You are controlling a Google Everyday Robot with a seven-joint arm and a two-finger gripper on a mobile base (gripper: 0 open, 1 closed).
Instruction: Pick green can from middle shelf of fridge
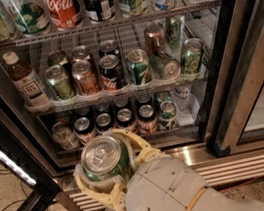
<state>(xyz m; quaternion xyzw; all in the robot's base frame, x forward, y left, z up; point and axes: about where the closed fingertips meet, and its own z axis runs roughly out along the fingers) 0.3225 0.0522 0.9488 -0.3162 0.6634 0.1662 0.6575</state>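
Observation:
My gripper (pixel 109 175) is low in front of the fridge (pixel 192 158), below the bottom shelf. Its yellow fingers (pixel 93 190) are shut on a green can (pixel 103 159), held upright with its silver top facing the camera. The middle shelf (pixel 120 93) is a wire rack holding a tea bottle (pixel 25 83), two bright green cans (pixel 59 82) (pixel 138 67), a copper can (pixel 85 76), a black cola can (pixel 111 72) and duller green cans, one lying on its side (pixel 164 66). The white arm (pixel 168 197) fills the lower frame.
The top shelf (pixel 98 26) holds several cans and bottles. The bottom shelf holds several more cans (pixel 124 121). The open glass door (pixel 10 164) stands at the left, with cables on the floor. The closed right door frame (pixel 241 78) runs diagonally. A ribbed steel grille (pixel 244 166) lies below.

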